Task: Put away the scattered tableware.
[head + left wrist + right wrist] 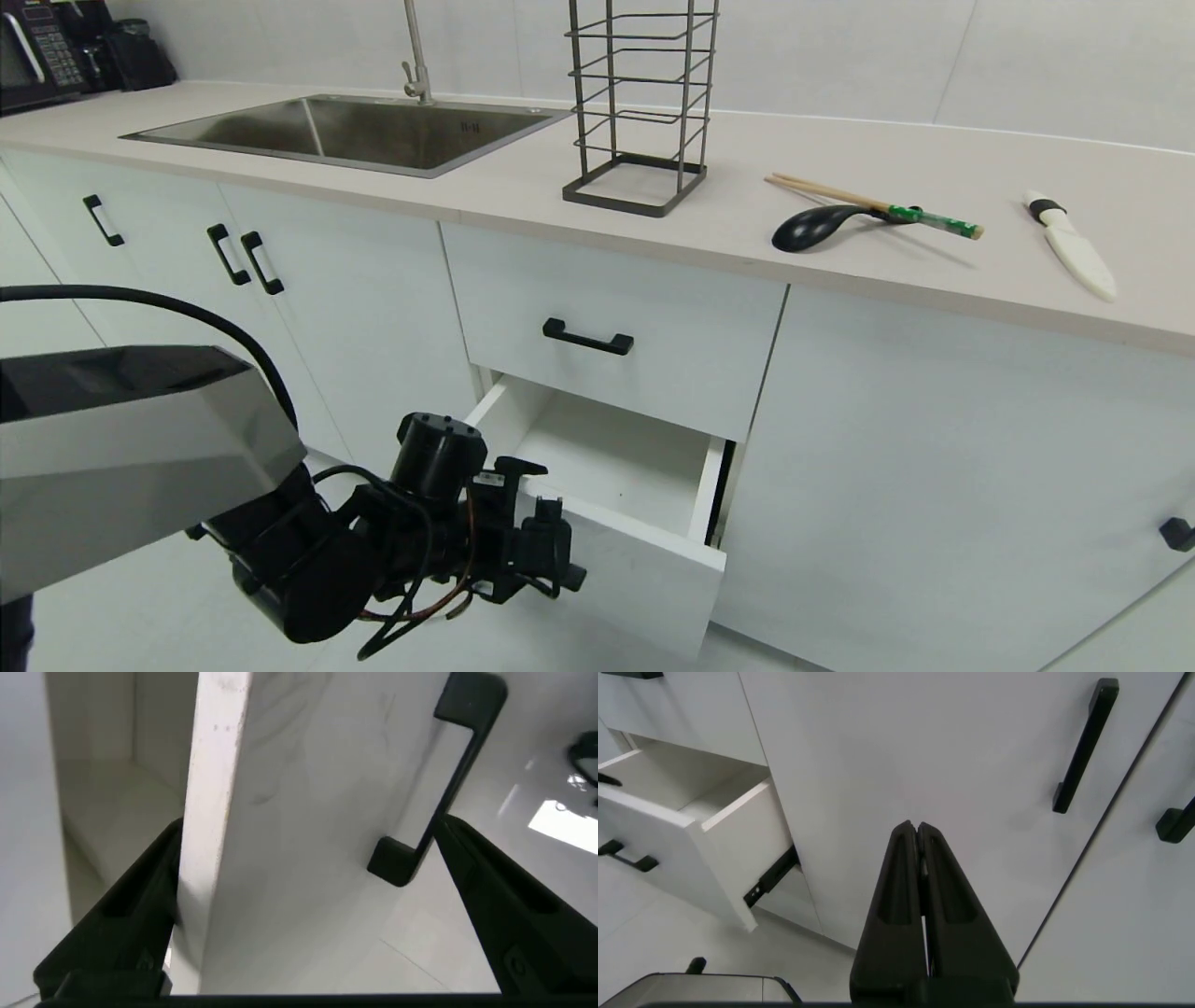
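Two chopsticks (840, 194), one black spoon (808, 230), one white knife (1074, 248) on counter (523, 187).

Head high, wrists low (drawer (644, 569) shared).

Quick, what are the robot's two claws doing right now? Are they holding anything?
Left gripper: open, one finger on each side of the pulled-out drawer front, not clamped on it.
Right gripper: closed, holding nothing.

Bright, even lighting. Soft shadows beneath spoon (808, 230) and chopsticks (868, 201) near the worktop's (747, 159) front edge. Glare patch on glossy floor (561, 826), left wrist view. Worktop edge bowed in head view, wide-angle distortion.
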Controlling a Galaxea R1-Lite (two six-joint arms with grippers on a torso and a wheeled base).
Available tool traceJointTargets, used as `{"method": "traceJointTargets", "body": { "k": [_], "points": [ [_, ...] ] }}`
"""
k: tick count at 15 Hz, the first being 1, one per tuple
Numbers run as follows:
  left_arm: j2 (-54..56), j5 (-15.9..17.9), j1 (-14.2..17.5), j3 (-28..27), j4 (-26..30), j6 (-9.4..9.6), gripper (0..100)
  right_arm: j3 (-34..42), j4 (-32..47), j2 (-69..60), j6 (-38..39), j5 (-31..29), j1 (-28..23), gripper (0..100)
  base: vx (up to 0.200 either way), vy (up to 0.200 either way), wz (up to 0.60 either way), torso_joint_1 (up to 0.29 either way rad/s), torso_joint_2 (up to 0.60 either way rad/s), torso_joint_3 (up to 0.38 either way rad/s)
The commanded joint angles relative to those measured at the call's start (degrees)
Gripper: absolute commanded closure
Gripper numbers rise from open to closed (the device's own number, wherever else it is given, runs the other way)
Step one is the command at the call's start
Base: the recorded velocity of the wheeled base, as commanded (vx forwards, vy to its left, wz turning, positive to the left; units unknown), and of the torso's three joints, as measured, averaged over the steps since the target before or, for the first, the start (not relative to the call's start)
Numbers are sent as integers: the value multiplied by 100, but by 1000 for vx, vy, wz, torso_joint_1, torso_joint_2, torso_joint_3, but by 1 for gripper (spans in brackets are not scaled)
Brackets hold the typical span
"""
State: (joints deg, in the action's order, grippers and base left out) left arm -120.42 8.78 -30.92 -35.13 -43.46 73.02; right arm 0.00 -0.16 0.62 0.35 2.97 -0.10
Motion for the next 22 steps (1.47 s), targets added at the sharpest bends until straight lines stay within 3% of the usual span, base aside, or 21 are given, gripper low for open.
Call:
{"method": "traceJointTargets", "body": {
  "k": [1,10,13,14,15,17,21,22],
  "points": [
    [282,10,-222,288,4,-25,0,0,-2,-1,0,1,1,100,0,0,0,0,0,0],
    [572,36,-433,560,22,-34,0,0,-2,8,0,1,1,100,0,0,0,0,0,0],
    [1319,212,-907,1079,83,-78,0,0,-2,-1,0,1,1,100,0,0,0,0,0,0],
    [1521,212,-1031,1167,92,-183,0,0,-2,-1,0,1,1,100,0,0,0,0,0,0],
    [2031,212,-1294,1272,101,-596,0,0,-2,8,0,1,1,100,0,0,0,0,0,0],
    [2471,186,-1505,1219,92,-1115,0,0,-2,-1,0,1,1,100,0,0,0,0,0,0],
    [2743,186,-1189,806,13,-2081,0,0,-2,-1,0,1,1,100,0,0,0,0,0,0],
    [2831,203,-1074,560,92,-2231,0,0,-2,8,0,1,1,100,0,0,0,0,0,0]
  ]
}}
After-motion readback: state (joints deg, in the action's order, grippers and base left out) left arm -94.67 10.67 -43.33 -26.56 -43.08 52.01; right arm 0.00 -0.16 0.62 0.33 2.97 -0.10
